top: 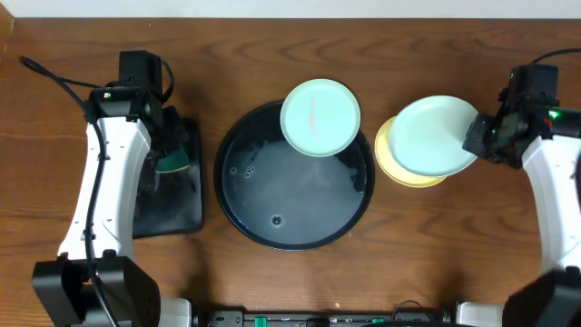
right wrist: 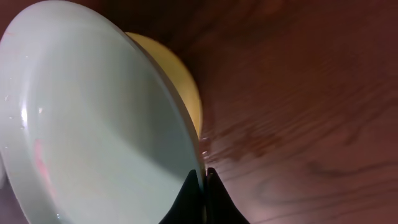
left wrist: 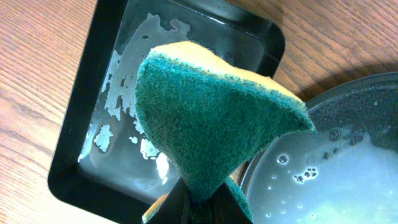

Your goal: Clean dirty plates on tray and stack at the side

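The round black tray point(top: 238, 204) holds soapy water at the table's middle; its rim shows in the left wrist view point(left wrist: 348, 93). One turquoise plate point(top: 320, 116) rests on its far rim. My right gripper point(top: 474, 136) is shut on the rim of a second turquoise plate point(top: 434, 136), held just over the yellow plate point(top: 392, 163) lying on the table right of the tray. In the right wrist view the fingers point(right wrist: 203, 177) pinch that plate's point(right wrist: 93, 124) edge, the yellow plate point(right wrist: 180, 81) behind. My left gripper point(left wrist: 202, 199) is shut on a green and yellow sponge point(left wrist: 211, 106).
A small rectangular black tray point(top: 177, 213) with wet suds stands left of the round tray, under my left gripper; it also shows in the left wrist view point(left wrist: 81, 124). A black cable point(top: 54, 77) lies at the far left. Bare wood surrounds both trays.
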You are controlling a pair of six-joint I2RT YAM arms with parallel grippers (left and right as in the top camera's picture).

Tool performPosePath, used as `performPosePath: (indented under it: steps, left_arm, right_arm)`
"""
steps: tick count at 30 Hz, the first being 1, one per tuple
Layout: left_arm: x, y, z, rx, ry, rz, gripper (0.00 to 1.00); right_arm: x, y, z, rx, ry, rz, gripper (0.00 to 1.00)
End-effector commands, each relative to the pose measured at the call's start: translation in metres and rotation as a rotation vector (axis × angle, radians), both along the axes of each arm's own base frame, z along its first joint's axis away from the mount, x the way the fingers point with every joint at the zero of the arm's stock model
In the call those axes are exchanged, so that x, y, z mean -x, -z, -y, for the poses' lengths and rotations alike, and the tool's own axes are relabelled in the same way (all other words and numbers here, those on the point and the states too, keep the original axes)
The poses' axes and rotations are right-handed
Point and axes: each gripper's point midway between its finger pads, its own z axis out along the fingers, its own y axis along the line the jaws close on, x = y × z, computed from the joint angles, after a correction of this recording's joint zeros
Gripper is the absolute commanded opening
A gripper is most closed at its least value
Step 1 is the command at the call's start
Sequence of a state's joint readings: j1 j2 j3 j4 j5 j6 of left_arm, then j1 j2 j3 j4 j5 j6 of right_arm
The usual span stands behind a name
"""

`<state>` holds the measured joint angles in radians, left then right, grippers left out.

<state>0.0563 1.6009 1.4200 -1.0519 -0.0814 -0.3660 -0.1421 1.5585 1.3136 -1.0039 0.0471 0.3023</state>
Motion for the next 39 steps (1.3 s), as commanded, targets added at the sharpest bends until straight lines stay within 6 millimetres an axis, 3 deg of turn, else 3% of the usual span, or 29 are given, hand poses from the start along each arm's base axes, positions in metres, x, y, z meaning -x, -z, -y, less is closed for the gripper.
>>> performPosePath:
  steps: [1, 7, 11, 14, 17, 24, 30, 34, 39]
  left_arm:
    - [0.000, -0.003, -0.003, -0.008, -0.013, 0.007, 0.08]
    - [0.000, -0.003, -0.003, -0.008, -0.013, 0.008, 0.08]
    - [0.000, -0.003, -0.003, -0.008, -0.013, 0.008, 0.07]
    - [0.000, -0.003, -0.003, -0.008, -0.013, 0.008, 0.08]
    - [0.000, -0.003, -0.003, -0.008, -0.013, 0.008, 0.08]
    - [0.000, -0.003, -0.003, -0.008, -0.013, 0.008, 0.07]
    - [0.000, -0.003, -0.003, -0.008, -0.013, 0.008, 0.08]
    - [0.000, -0.003, -0.003, -0.008, -0.013, 0.008, 0.08]
    - [0.000, -0.003, -0.003, -0.008, -0.013, 0.008, 0.07]
  right_arm:
    - [-0.006, 0.011, 0.013, 0.058, 0.012, -0.030, 0.01]
    - [-0.013, 0.045, 0.013, 0.047, 0.006, -0.111, 0.01]
    - [-0.014, 0.068, 0.001, 0.007, -0.035, -0.165, 0.04]
    - [-0.015, 0.076, -0.008, -0.011, -0.076, -0.188, 0.15]
    - [-0.019, 0.072, -0.016, -0.019, -0.099, -0.173, 0.24]
    - [-0.057, 0.025, -0.087, -0.289, -0.330, 0.003, 0.45]
    - [-0.099, -0.006, -0.135, -0.234, -0.507, 0.129, 0.59]
    - [-0.124, 0.006, -0.168, -0.172, -0.614, 0.128, 0.65]
    - [-0.149, 0.048, -0.199, -0.162, -0.676, 0.078, 0.63]
